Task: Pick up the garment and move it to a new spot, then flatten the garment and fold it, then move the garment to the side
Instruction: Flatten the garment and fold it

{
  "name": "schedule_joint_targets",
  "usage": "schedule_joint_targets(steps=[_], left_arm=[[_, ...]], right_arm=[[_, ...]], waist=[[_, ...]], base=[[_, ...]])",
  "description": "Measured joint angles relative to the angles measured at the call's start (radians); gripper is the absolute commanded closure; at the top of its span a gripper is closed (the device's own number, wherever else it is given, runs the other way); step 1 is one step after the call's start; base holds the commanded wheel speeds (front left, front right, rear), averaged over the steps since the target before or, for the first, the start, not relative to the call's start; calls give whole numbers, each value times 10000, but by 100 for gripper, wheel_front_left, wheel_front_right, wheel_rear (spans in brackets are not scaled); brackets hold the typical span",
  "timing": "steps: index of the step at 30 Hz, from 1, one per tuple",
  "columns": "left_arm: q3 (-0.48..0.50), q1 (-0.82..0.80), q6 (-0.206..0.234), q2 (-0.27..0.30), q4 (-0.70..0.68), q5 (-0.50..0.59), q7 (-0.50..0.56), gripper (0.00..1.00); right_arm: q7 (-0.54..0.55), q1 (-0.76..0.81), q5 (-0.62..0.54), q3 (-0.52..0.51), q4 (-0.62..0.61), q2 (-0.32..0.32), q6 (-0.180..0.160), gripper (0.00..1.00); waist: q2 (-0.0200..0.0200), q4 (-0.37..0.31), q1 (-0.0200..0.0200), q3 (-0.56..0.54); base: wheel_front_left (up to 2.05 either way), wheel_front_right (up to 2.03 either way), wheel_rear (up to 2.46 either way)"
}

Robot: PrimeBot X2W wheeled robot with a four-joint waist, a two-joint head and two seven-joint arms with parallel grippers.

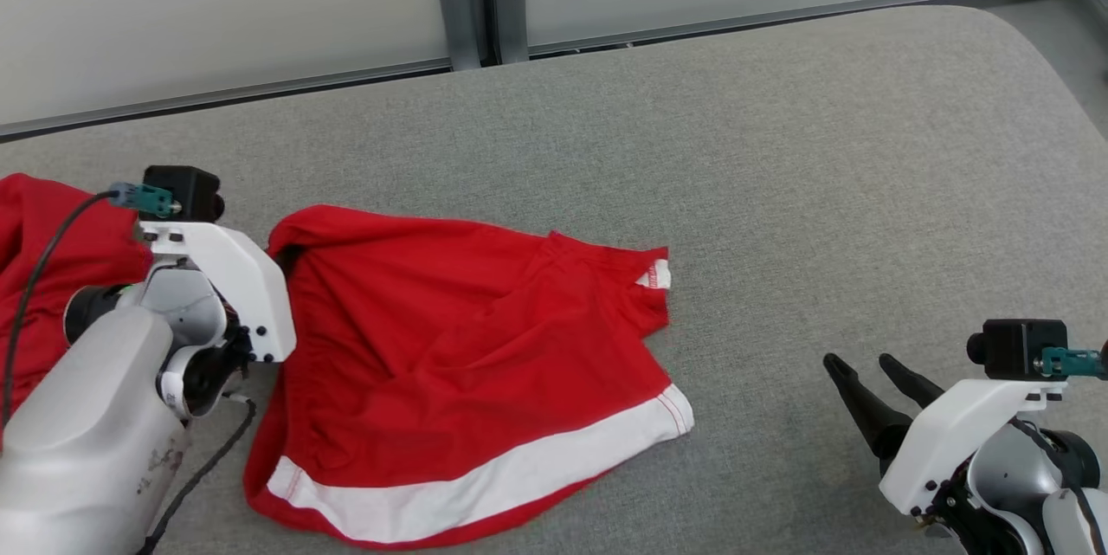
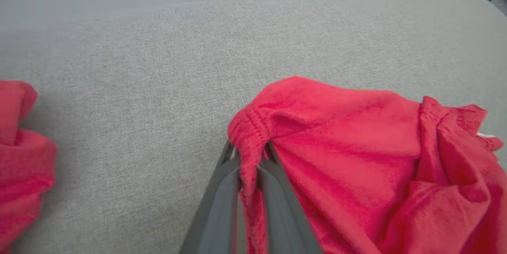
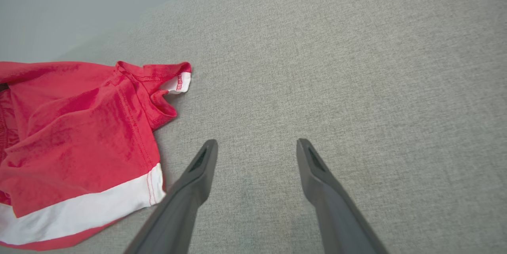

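- Garment lies crumpled on the grey table, left of centre in our head view. It is red cloth with a white band along its lower edge.
- We see our left gripper at the bottom middle of the left wrist view. Its two fingers are closed on a stitched fold at the garment's upper left edge, with cloth pinched between them.
- Our right gripper sits at the lower right of the head view, fingers spread wide with nothing between them, over bare table and well apart from the garment.
- A second red cloth lies at the far left edge, apart from the garment, partly hidden by our left arm.
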Motion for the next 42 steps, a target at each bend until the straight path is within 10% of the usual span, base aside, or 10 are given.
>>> schedule_joint_targets(steps=[1,2,15,28,36,42], left_arm=[[56,-56,-121,10,198,-48,-33,76],[77,-70,-221,0,366,-100,-81,0],[-98,21,-759,395,-163,568,-2125,0],[761,2681,1256,1064,-3639,1331,-5486,0],[2063,4811,2880,917,-5906,2416,-5787,0],[3200,6341,3206,276,-7181,3666,-5822,0]], right_arm=[[-33,-47,17,25,23,10,0,0],[-54,-88,21,35,52,12,0,0],[-1542,-102,-52,345,176,-17,0,0],[-4911,-298,-236,-27,439,267,0,0],[-5747,26,-625,157,656,249,0,0],[-6006,323,-767,543,884,259,0,0]], waist=[[0,-13,-1,-5],[0,-17,0,-14],[0,579,0,-575],[0,1534,-1,-1604],[0,1948,0,-1822],[0,2054,0,-1901]], base=[[0,0,0],[0,0,0],[0,0,0],[0,0,0],[0,0,0],[0,0,0]])
